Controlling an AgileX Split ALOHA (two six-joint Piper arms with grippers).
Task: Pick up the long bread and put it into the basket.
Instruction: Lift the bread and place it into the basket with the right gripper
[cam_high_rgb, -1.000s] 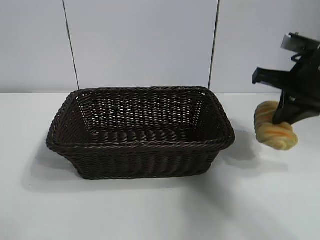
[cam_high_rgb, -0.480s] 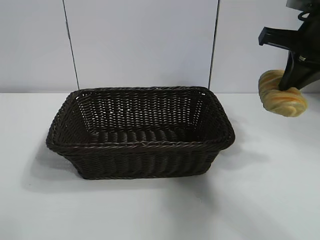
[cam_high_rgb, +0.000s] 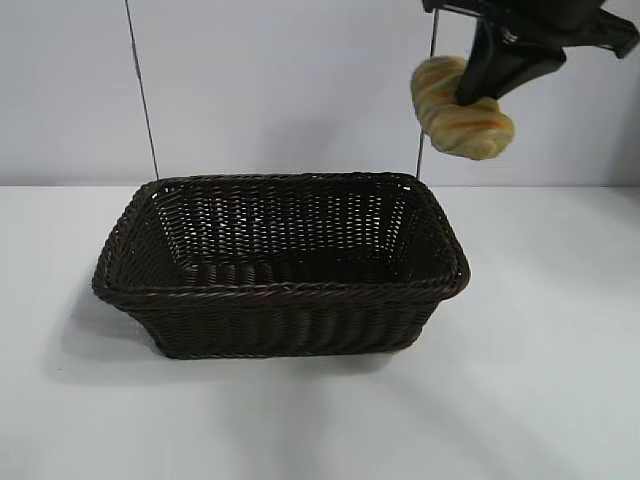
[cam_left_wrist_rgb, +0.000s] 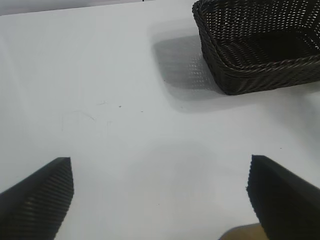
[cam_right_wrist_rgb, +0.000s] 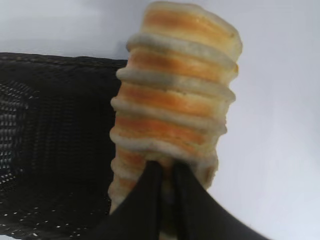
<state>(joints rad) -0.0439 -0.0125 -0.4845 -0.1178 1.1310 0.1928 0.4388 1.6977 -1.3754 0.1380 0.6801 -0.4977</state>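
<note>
The long bread (cam_high_rgb: 460, 112), golden with orange crosswise ridges, hangs high in the air above the basket's far right corner. My right gripper (cam_high_rgb: 476, 92) is shut on it, pinching it near one end. In the right wrist view the long bread (cam_right_wrist_rgb: 177, 105) stands out past the right gripper (cam_right_wrist_rgb: 167, 170), with the basket (cam_right_wrist_rgb: 55, 145) below it. The dark brown wicker basket (cam_high_rgb: 285, 292) sits on the white table, with nothing inside. My left gripper (cam_left_wrist_rgb: 160, 172) hovers open over bare table, away from the basket (cam_left_wrist_rgb: 260, 75).
The white table (cam_high_rgb: 540, 380) spreads all round the basket. A light wall with two thin vertical lines (cam_high_rgb: 140, 90) stands behind it.
My right gripper has lifted the long bread from table height at the right up and leftward to above the basket's far right corner. The left gripper has stayed still.
</note>
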